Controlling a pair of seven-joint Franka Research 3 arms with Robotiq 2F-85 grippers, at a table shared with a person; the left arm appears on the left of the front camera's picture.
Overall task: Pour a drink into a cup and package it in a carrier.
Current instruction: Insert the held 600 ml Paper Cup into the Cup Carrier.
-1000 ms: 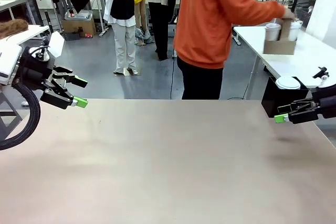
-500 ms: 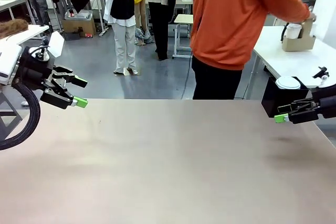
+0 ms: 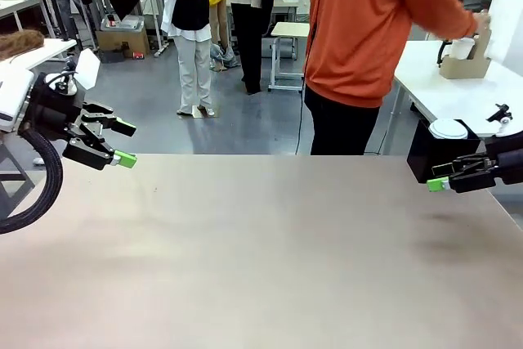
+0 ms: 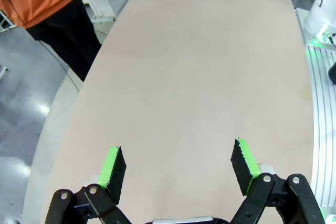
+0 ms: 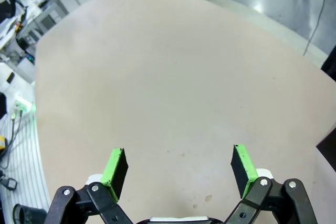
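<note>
The brown cardboard carrier (image 3: 466, 65) stands on a white side table (image 3: 458, 100) at the far right, beyond my table. A white cup (image 3: 459, 46) sits in it, and the hand of a person in an orange top (image 3: 368, 22) is on it. The drink is in the carrier. My left gripper (image 3: 128, 143) hangs open over the left edge of the beige table (image 3: 261, 251), nothing between its fingers; it is seen again (image 4: 178, 163) above bare tabletop. My right gripper (image 3: 440, 177) hovers open at the right edge, also empty (image 5: 178, 169).
A black box (image 3: 429, 153) with a white lid (image 3: 448, 128) on top stands at the far right corner, just behind my right gripper. Other people stand farther back on the grey floor, among tables and a stool.
The person in orange has stepped to the right and carried the carrier farther right along the side table. Neither arm has moved.
</note>
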